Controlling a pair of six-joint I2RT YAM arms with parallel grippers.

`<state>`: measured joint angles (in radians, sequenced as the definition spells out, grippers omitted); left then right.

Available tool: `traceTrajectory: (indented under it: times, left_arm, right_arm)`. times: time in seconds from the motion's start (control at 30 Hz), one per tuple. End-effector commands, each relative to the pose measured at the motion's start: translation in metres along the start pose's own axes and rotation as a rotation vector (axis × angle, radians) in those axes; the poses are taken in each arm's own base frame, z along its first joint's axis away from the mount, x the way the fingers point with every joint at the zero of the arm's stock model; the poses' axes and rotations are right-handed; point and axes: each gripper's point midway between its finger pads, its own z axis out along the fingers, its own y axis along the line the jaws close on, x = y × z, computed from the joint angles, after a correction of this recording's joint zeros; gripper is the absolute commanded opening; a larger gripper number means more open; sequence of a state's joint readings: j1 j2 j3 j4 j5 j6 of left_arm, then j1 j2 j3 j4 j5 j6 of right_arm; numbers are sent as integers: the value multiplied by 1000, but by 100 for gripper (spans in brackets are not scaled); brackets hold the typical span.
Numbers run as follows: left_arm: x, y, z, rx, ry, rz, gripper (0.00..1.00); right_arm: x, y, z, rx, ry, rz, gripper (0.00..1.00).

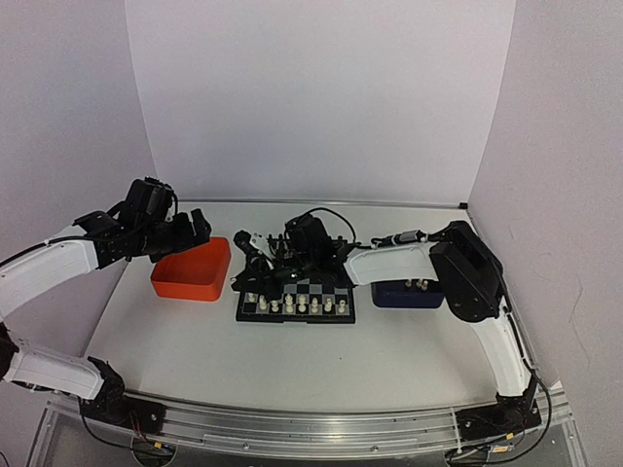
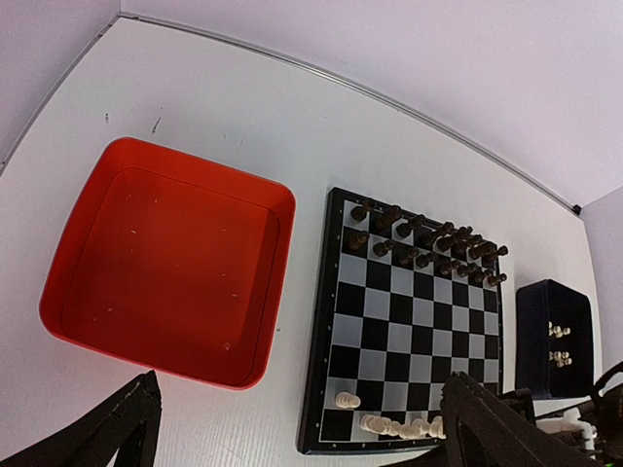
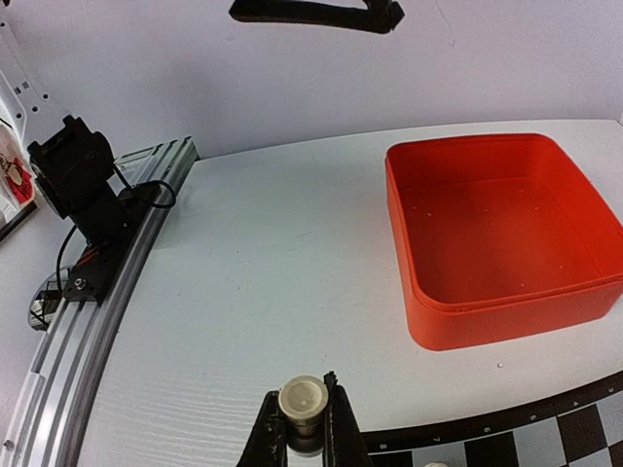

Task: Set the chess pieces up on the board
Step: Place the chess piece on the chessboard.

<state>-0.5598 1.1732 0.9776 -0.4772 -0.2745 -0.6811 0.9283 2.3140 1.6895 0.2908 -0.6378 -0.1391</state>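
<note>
Black ranks (image 2: 428,243) done; white row (image 2: 394,425) partly filled beside the right end effector (image 3: 304,433), pinching a cream chessman (image 3: 303,397) near the corner of the board (image 3: 574,433). Left end effector (image 2: 300,381) spread, empty. More in blue tray (image 2: 531,321).

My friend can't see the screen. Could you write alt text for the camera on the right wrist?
The right gripper, at the bottom edge, pinches a cream-white chess piece over the white table, just beside the chessboard. An orange tray sits to the right, and a metal rail runs along the left.
</note>
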Motion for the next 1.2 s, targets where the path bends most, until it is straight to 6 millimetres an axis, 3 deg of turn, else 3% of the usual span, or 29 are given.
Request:
traceTrajectory:
  times: [0.0,0.5,0.9,1.17]
  left_arm:
    - [-12,0,-12,16,-57,-4,100]
    - [-10,-1,-10,15,-41,33,100]
    - [-7,-3,-6,21,-28,49,100]
    - [-6,-4,-6,29,-24,50,100]
  right_arm:
    - [-1,-11,11,25,-5,-55,5]
    - [40,-22,24,63,81,-48,7]
    - [58,-27,29,78,122,-32,8]
    - [58,-31,30,91,125,-37,8]
